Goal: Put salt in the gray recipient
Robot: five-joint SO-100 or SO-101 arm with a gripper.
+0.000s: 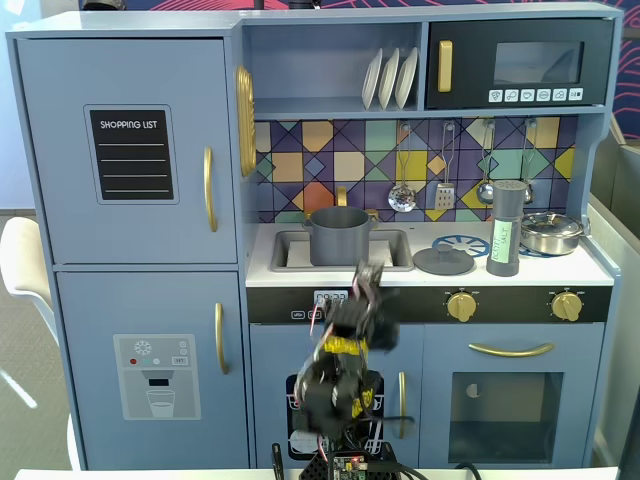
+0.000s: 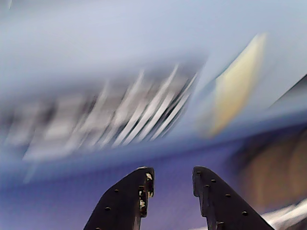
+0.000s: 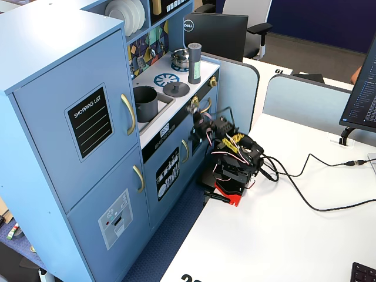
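The salt (image 1: 505, 228) is a tall dark-gray shaker with a pale green label, standing on the right of the toy kitchen counter; it also shows in the other fixed view (image 3: 194, 63). The gray recipient (image 1: 339, 235), a matte pot with side handles, sits in the sink in both fixed views (image 3: 144, 101). My gripper (image 1: 369, 274) is low in front of the counter edge, below and between pot and salt, touching neither. It is blurred by motion. In the wrist view my gripper (image 2: 172, 176) is open and empty, and the salt and pot are out of that view.
A flat gray lid (image 1: 443, 260) lies on the counter between the sink and the salt. A shiny silver lidded pan (image 1: 551, 232) stands right of the salt. Gold knobs (image 1: 461, 305) line the counter front. White plates (image 1: 389, 78) stand on the shelf above. Cables (image 3: 305, 188) trail across the white desk.
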